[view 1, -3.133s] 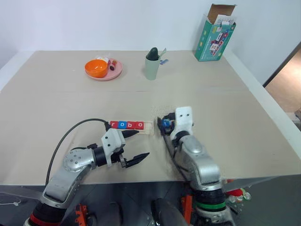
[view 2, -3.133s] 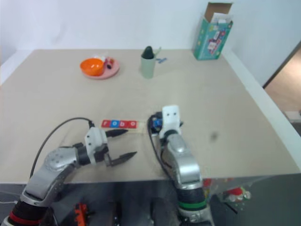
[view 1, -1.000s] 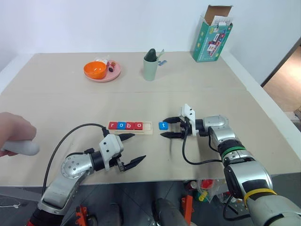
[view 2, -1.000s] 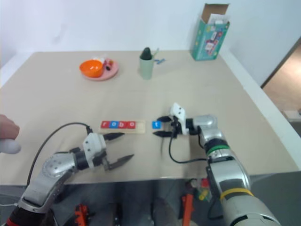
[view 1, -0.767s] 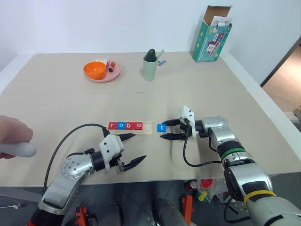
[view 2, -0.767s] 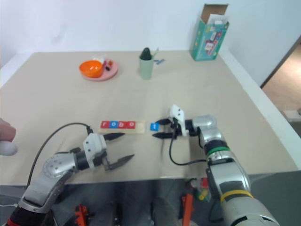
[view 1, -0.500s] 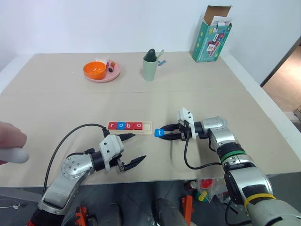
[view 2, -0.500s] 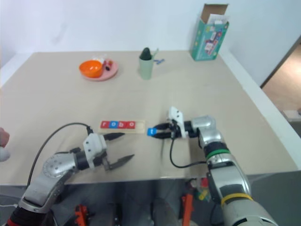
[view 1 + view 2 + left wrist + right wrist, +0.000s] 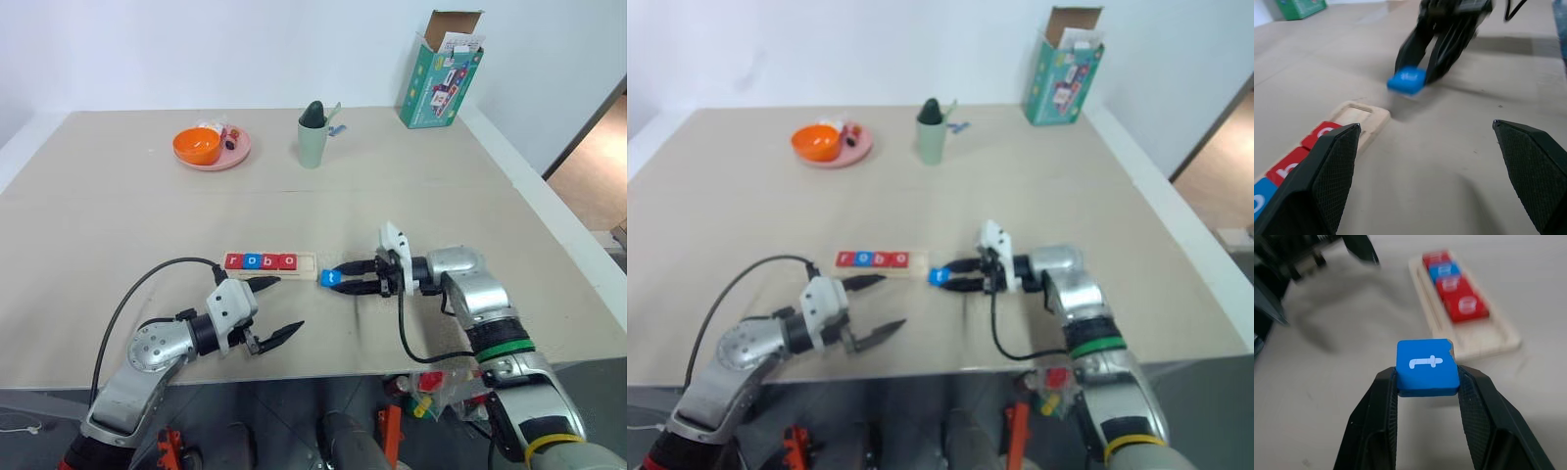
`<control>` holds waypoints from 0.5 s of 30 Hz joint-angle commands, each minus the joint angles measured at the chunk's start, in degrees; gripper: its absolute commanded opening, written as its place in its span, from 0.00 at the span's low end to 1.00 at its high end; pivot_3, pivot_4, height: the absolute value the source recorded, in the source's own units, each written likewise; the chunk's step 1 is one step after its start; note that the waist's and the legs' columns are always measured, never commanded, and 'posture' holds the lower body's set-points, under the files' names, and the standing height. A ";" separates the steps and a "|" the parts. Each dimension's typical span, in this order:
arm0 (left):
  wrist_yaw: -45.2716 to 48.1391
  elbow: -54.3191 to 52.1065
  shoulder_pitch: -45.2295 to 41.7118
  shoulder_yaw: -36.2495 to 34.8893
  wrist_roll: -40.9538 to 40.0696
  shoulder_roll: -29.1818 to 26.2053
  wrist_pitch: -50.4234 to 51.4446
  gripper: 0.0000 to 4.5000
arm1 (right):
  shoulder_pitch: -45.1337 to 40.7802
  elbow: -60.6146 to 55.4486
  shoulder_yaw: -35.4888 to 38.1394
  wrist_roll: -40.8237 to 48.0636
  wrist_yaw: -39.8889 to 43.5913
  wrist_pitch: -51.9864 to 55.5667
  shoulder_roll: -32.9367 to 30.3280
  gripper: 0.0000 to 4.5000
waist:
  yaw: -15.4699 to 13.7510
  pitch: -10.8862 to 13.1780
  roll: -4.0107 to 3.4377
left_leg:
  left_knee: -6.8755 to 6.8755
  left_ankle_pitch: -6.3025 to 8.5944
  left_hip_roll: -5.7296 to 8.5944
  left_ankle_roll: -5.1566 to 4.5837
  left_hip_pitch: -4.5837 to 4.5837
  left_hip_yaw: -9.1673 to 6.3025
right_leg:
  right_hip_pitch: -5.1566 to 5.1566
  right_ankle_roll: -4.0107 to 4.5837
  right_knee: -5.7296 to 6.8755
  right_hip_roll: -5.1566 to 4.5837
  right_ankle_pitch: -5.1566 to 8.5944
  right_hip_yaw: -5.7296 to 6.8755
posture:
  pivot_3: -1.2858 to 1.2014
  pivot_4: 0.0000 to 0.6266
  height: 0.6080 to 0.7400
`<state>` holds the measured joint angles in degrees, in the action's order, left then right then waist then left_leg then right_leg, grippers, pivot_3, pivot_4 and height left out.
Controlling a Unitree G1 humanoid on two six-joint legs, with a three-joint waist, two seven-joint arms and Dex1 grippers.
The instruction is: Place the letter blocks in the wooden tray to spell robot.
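R gripper (image 9: 338,280) clamps the blue t block (image 9: 331,278) just off the tray (image 9: 307,262) end; empty slot sits at ~10 o'clock from the block, tray's long axis running 9–3; R arm nearer; L gripper (image 9: 272,310) wide open, idle.

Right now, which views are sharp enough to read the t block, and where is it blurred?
Right wrist view: the t block is sharp, the wooden tray behind it soft. Left wrist view: block and right gripper are blurred. Left eye view: the letter is small but legible.
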<state>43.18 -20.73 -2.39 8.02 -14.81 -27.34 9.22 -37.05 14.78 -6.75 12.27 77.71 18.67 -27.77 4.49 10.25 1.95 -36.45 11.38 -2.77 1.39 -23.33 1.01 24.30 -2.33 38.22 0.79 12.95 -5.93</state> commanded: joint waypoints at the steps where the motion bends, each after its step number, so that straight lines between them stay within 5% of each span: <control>1: -3.01 -1.40 0.36 -3.14 -1.30 1.19 0.65 1.00 | -0.62 -6.51 -0.79 2.08 -1.69 3.79 0.09 0.26 | 0.00 0.00 0.00 | 0.00 0.00 -0.02 0.00 0.01 0.00 | 0.00 0.02 0.00 0.02 0.01 0.01 | 0.52 0.24 1.00; 6: -5.25 -0.54 -0.14 -3.76 -0.27 1.97 0.80 1.00 | -4.39 -0.43 -3.25 -0.28 -4.26 0.15 2.79 0.26 | 0.07 0.00 0.01 | -0.01 0.00 0.00 0.00 0.02 0.05 | 0.01 0.20 -0.01 0.02 0.08 -0.04 | 0.52 0.24 1.00; 15: -8.22 -0.78 -0.33 -4.94 -0.85 2.95 2.00 1.00 | -16.20 27.50 -6.46 -8.13 -7.41 -17.73 8.07 0.26 | -0.01 0.01 0.02 | 0.03 0.01 0.02 0.00 -0.03 0.14 | 0.02 -0.11 -0.03 0.00 0.00 -0.10 | 0.52 0.24 1.00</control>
<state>35.43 -19.83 -2.72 4.09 -15.22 -24.54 11.33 -51.21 40.58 -13.58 4.50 69.82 3.43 -19.56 4.48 10.26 1.97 -36.41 11.42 -2.74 1.39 -23.37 1.15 24.33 -2.48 38.18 0.77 12.98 -6.03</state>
